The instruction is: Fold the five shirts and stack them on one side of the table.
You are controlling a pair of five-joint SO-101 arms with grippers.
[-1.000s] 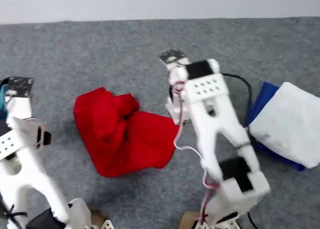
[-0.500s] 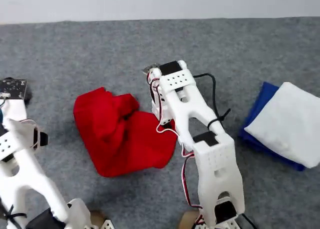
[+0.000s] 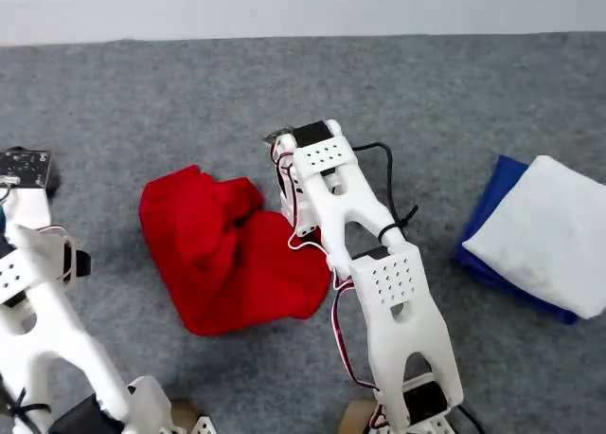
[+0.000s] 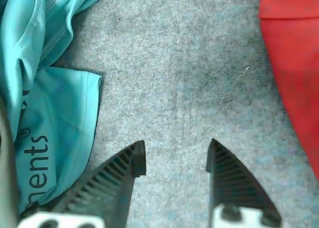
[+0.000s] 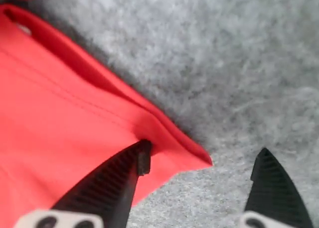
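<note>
A crumpled red shirt lies in the middle of the grey table. My right gripper is open right over the shirt's corner, one finger above the red cloth, the other above bare carpet; in the high view that arm stands at the shirt's right edge. A folded white shirt rests on a folded blue one at the right side. My left gripper is open over bare carpet, between a teal shirt and the red shirt's edge.
The left arm stands at the table's left edge. Grey carpet covers the table, with open room behind the red shirt and between it and the folded stack. A pale wall runs along the far edge.
The right arm has swung a little left and down to the red shirt's right edge. The left arm shifted slightly early on and has since stayed still.
</note>
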